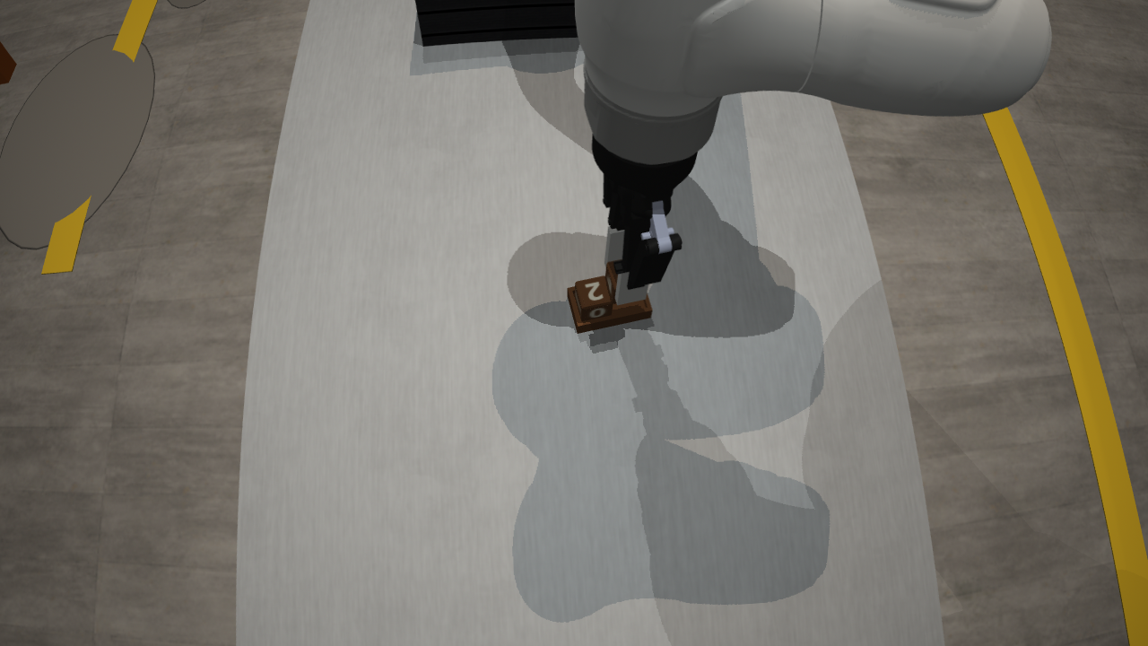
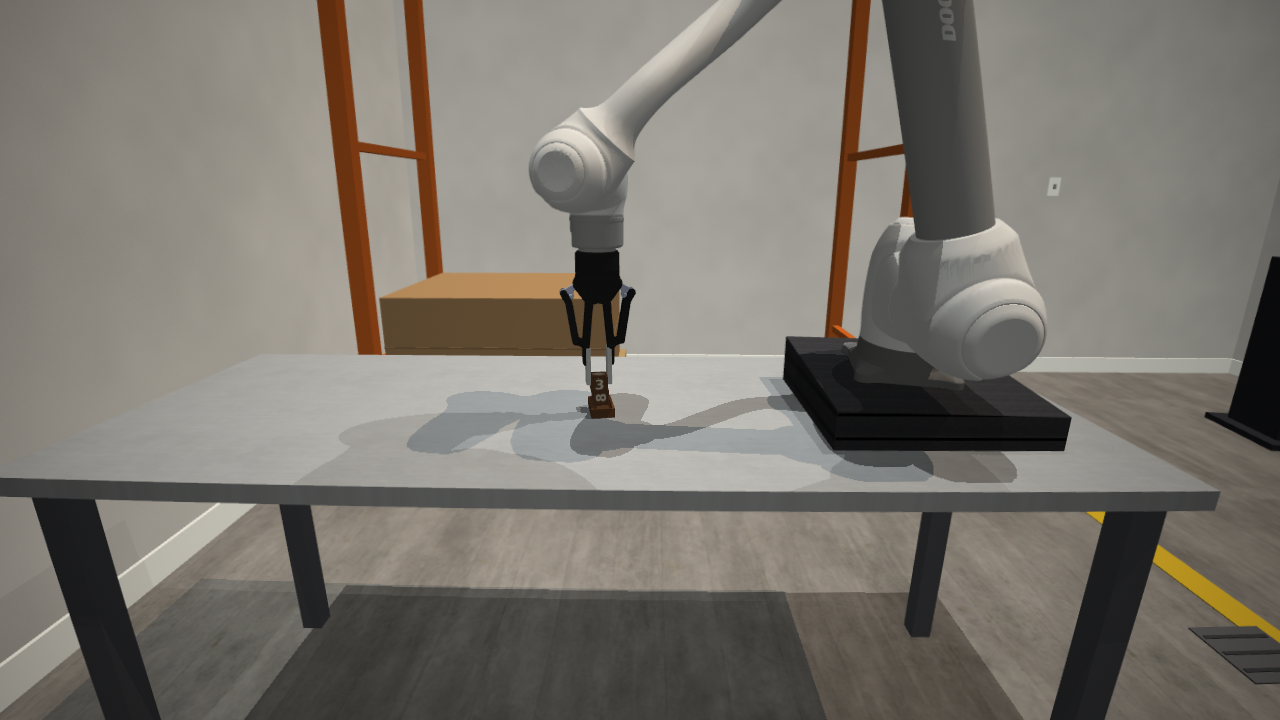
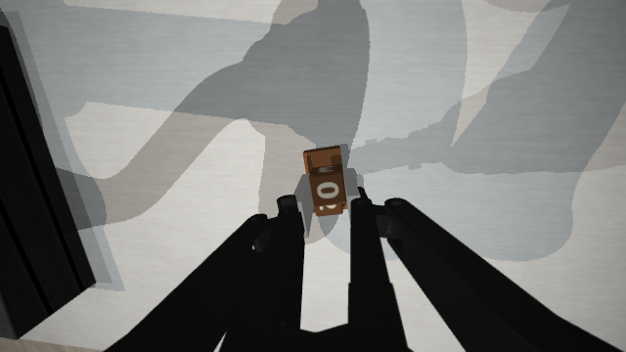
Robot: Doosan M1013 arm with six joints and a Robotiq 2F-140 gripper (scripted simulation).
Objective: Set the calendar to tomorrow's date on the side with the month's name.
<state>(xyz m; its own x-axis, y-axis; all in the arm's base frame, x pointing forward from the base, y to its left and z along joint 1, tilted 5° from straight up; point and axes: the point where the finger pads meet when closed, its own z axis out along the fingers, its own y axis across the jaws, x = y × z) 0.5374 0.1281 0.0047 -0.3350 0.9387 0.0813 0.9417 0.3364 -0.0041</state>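
Note:
The brown calendar tray (image 1: 612, 311) lies flat on the grey table. One brown cube (image 1: 595, 292) stands in its left half, with a 2 on top and a 0 on the front face. My gripper (image 1: 630, 281) points straight down over the tray's right half and is shut on the second cube (image 2: 598, 385), which shows a 3 in the side view, just above the other cube's 8 (image 2: 600, 397). In the wrist view the held cube (image 3: 328, 192) shows a 0 between the fingers, with the tray (image 3: 323, 158) beyond. I cannot tell whether the held cube touches the tray floor.
The arm's black base plate (image 2: 921, 407) sits on the table's right end and also shows at the wrist view's left edge (image 3: 34, 196). A cardboard box (image 2: 474, 313) and orange rack posts stand behind the table.

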